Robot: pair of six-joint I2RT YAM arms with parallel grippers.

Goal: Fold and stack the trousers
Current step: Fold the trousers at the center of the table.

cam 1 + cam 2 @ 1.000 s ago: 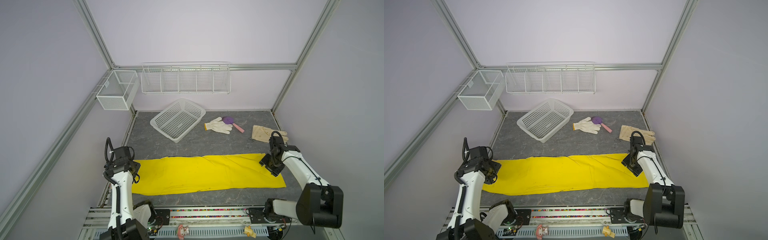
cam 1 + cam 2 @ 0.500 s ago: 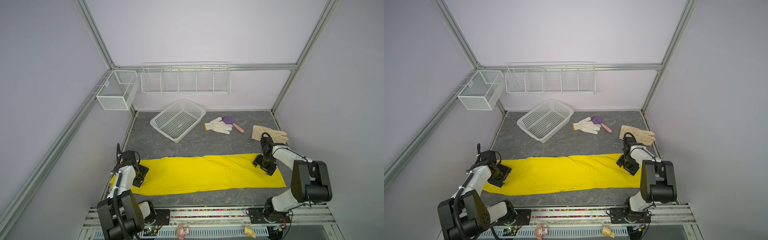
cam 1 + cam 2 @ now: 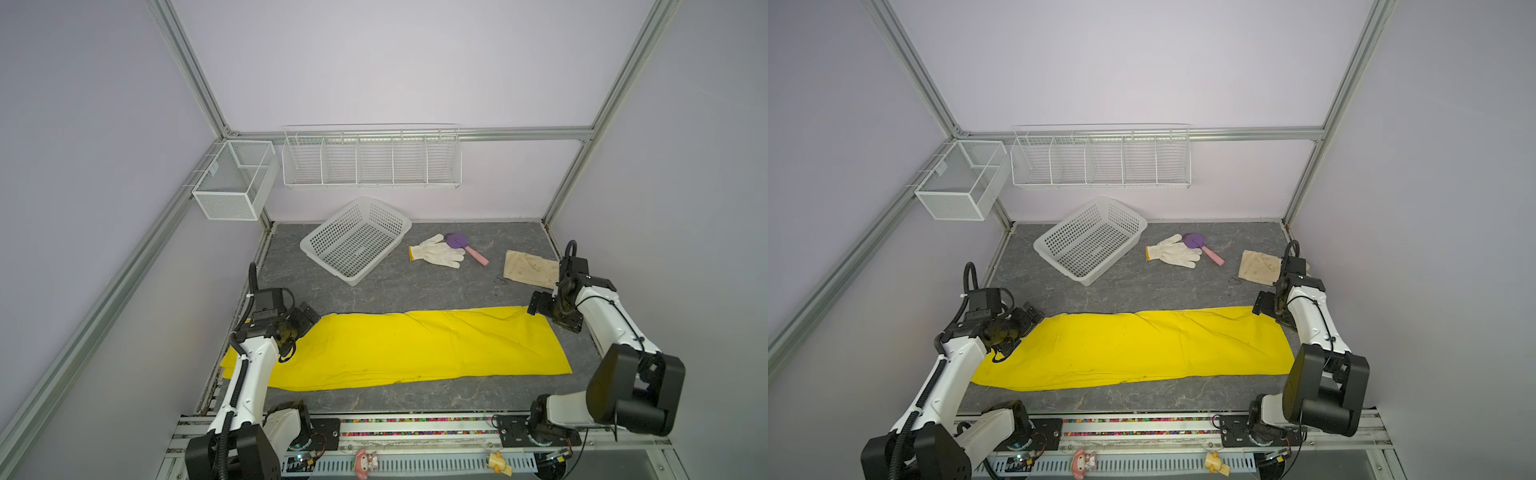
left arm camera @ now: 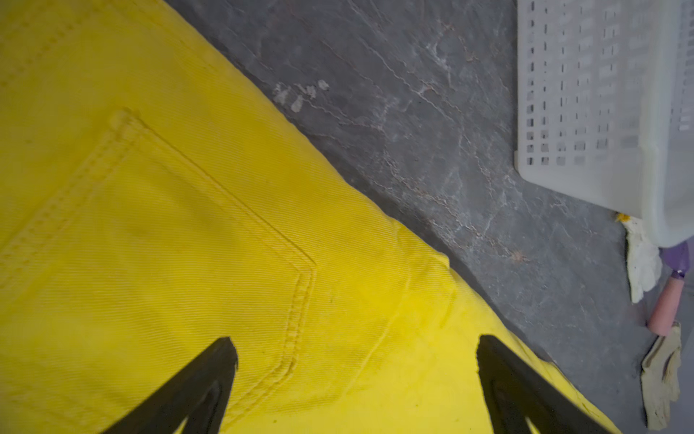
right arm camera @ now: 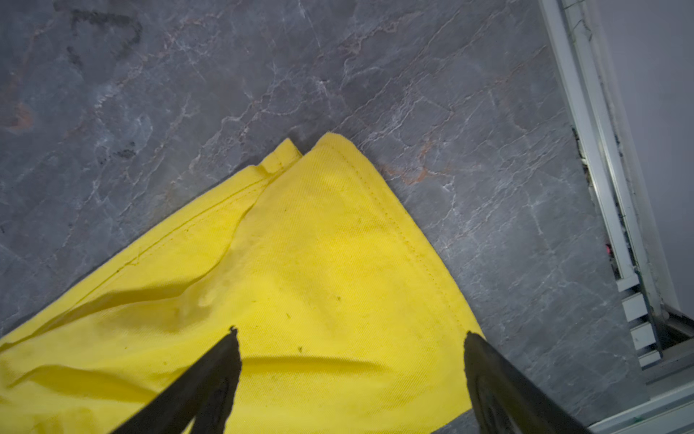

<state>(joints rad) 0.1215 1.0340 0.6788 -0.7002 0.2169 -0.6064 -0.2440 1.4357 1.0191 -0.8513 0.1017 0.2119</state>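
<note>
Basket (image 3: 357, 241) near glove (image 3: 436, 256). L gripper (image 4: 355, 340), R gripper (image 5: 351, 332): jaws spread wide, nothing held, over trousers (image 3: 399, 349). Pocket (image 4: 169, 244) seen in L wrist view only.

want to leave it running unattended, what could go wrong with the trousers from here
1. The left gripper and right gripper hang open over the ends of the trousers, holding nothing. At the hem corner the two layers lie offset, so a pinch there may catch only the top layer.
2. In both top views the cloth is rumpled near its far edge. A fold now would likely press those creases in.
</note>
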